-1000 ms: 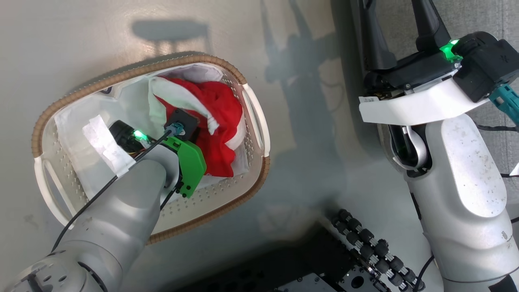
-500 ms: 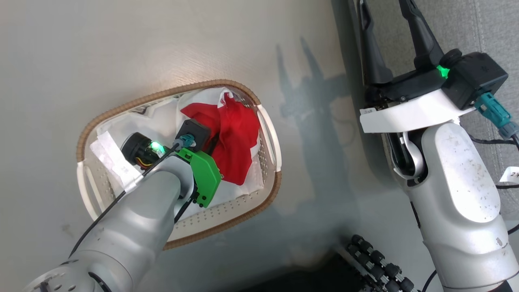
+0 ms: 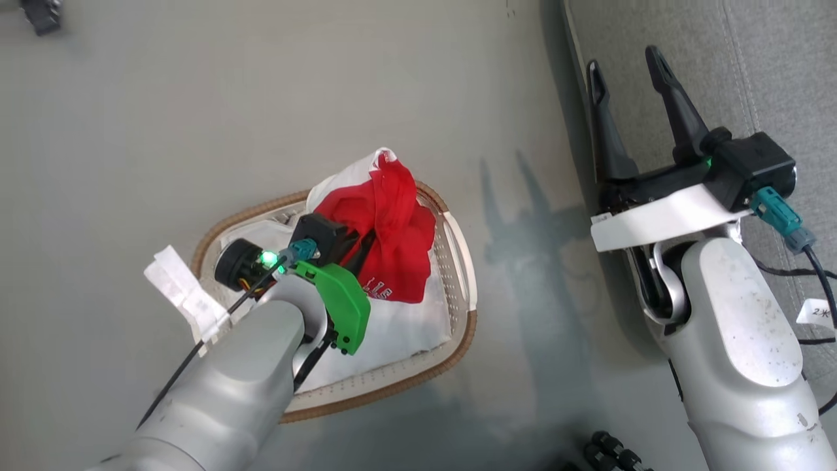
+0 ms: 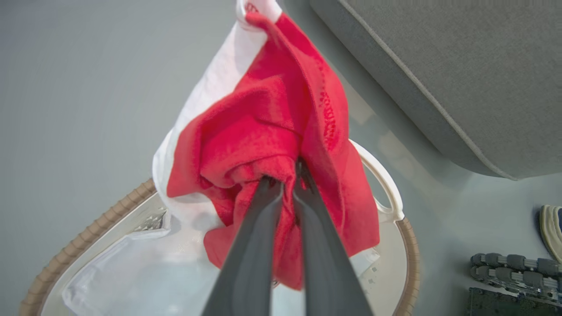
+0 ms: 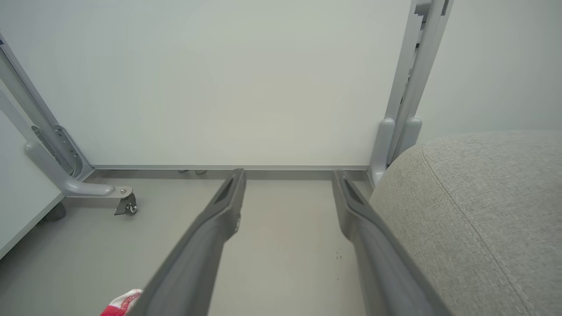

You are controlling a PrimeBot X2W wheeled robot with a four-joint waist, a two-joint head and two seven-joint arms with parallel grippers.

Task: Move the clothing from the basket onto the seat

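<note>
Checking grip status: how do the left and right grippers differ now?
Left gripper is shut on the clothing; right gripper is open and empty. Left is over the basket; right is by the seat edge. Both have long dark fingers.

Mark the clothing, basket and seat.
clothing (image 4: 272, 131): left wrist view, bunched red fabric.
basket (image 4: 90, 235): left wrist view, brown woven rim.
seat (image 5: 474, 219): right wrist view, grey upholstered top.
</note>
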